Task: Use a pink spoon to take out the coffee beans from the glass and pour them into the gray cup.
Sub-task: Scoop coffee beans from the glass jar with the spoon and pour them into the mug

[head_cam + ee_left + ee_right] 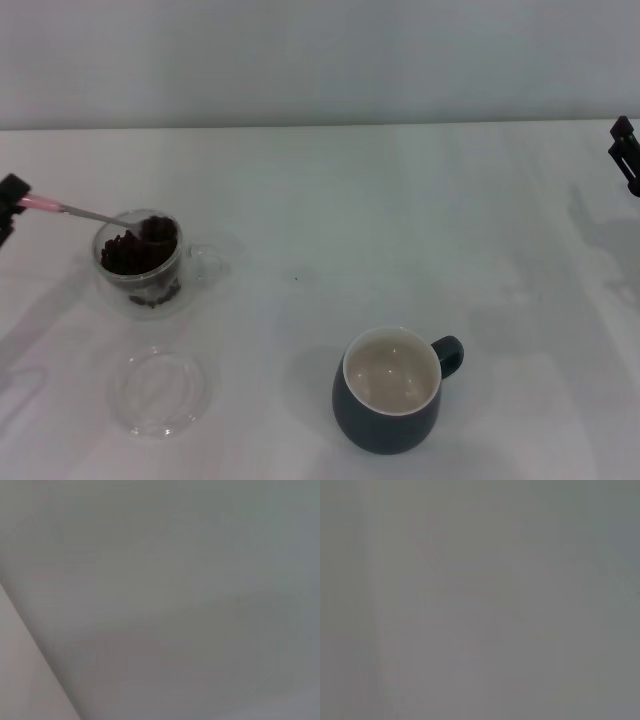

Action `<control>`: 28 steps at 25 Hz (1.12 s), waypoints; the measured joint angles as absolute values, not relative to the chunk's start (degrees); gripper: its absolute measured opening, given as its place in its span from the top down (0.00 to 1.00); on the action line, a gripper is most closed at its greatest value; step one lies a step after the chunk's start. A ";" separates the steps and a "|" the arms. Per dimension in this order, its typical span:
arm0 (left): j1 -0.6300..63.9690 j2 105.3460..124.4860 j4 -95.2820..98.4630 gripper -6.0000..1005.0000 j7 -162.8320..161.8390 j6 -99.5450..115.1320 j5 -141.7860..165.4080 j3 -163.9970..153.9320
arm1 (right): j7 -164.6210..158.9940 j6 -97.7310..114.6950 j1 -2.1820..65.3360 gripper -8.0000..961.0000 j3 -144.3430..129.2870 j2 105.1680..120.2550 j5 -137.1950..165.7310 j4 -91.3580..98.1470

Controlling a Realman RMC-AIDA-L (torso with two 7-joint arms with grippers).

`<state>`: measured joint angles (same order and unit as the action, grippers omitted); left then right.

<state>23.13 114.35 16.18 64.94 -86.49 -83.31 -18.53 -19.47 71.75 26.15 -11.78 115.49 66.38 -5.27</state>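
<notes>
Black, blocky left gripper [10,200] part at the table's left edge; dark pronged right gripper [627,152] at the right edge.

The head view is evenly and softly lit, with a pale, slightly hazy cast over the white worktop [330,200]. Faint, diffuse shadows are thrown leftward from the cup [390,402] and the glass [140,262]. Weak glare is seen inside the cup, and detail is soft throughout. Both wrist views are filled by grey blur; only a diagonal edge at the lower left of the left one stands out.
</notes>
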 joint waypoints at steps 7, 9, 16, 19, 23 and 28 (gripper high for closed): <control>24.84 116.36 16.53 0.86 65.23 -85.95 -81.18 -19.05 | -19.42 72.50 25.64 0.18 -11.87 115.49 66.35 -5.76; 26.23 117.19 16.60 0.86 65.47 -85.67 -79.87 -19.31 | -19.41 72.58 25.60 0.18 -11.87 115.49 66.36 -5.79; 30.08 118.29 16.28 0.86 65.64 -85.64 -76.98 -22.54 | -19.43 73.17 25.68 0.18 -12.51 115.49 66.51 -5.79; 30.70 118.53 16.16 0.86 65.65 -85.63 -76.94 -24.43 | -19.46 73.23 25.97 0.18 -12.65 115.49 67.01 -5.84; 31.95 118.83 15.41 0.86 66.61 -85.57 -76.93 -27.71 | -19.55 73.91 25.99 0.18 -12.67 115.49 67.75 -5.89; 33.71 118.91 14.40 0.86 69.06 -85.51 -76.90 -31.78 | -19.58 74.85 25.70 0.18 -12.66 115.49 67.81 -6.43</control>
